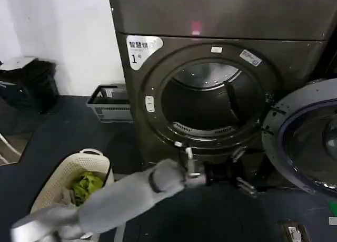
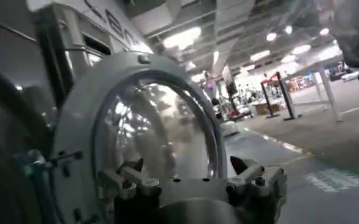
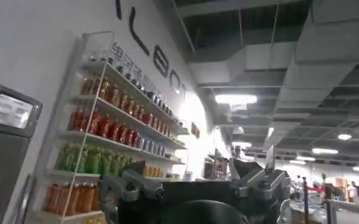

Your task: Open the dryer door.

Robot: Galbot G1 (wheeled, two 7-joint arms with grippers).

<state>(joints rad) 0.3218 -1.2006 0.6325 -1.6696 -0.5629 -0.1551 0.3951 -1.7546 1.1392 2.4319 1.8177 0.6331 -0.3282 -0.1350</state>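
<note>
One released left hand [image 1: 243,171] low, just left of swung-open dryer door [image 1: 303,142].

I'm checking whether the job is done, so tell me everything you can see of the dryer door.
The dryer door is swung wide open to the right of the drum opening, its grey plastic inner rim facing out around dark, bulging tinted glass. It stays attached at the dryer's right side. The left claw sits just below and beside it; contact cannot be confirmed.

The dryer [image 1: 221,84] is a big dark grey-brown front-loader with a white sticker at its upper left and a wide round drum opening. The dryer door [image 1: 308,139] stands swung open to the right of that opening, grey rim around dark glass.
</note>
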